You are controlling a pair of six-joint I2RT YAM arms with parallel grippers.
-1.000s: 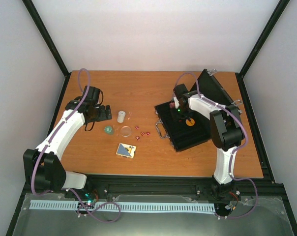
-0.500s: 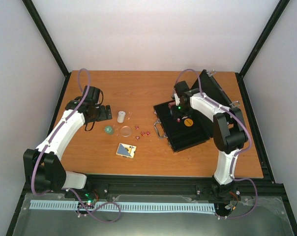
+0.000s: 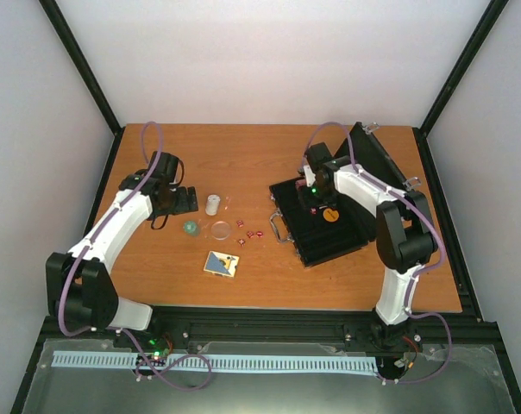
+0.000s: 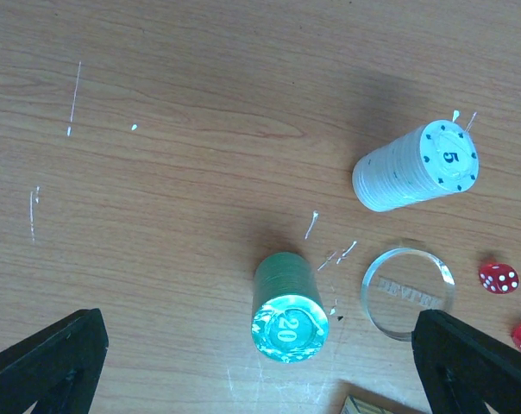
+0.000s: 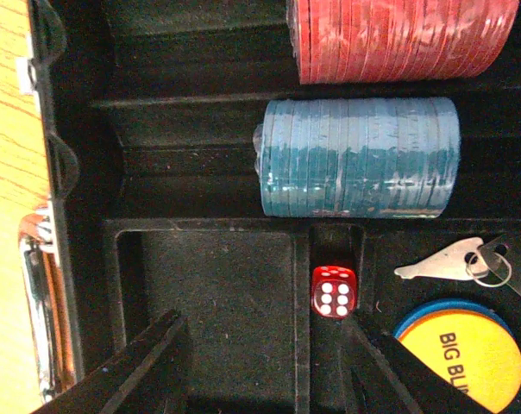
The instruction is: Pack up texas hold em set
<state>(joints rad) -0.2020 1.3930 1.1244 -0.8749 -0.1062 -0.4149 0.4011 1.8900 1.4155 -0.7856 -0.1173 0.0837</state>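
The black case (image 3: 338,237) lies open at the right, its lid (image 3: 377,159) upright. My right gripper (image 3: 313,203) hangs open over the tray, holding nothing. In the right wrist view a red die (image 5: 334,291) sits in a narrow slot just off my right finger (image 5: 390,371), below rows of blue chips (image 5: 360,168) and red chips (image 5: 403,39). An orange disc (image 5: 459,354) and keys (image 5: 455,259) lie beside it. My left gripper (image 4: 260,371) is wide open above a teal stack (image 4: 288,306), with a white stack (image 4: 416,166) and a clear disc (image 4: 408,291) nearby.
Red dice (image 3: 252,233) are scattered on the table between the clear disc (image 3: 220,229) and the case handle (image 3: 282,226). A card deck (image 3: 221,264) lies nearer the front edge. Black frame posts and white walls ring the table.
The right arm has shifted a little over the case tray. The left arm has swung slightly, its gripper still near the white stack. Both grippers keep the same opening.
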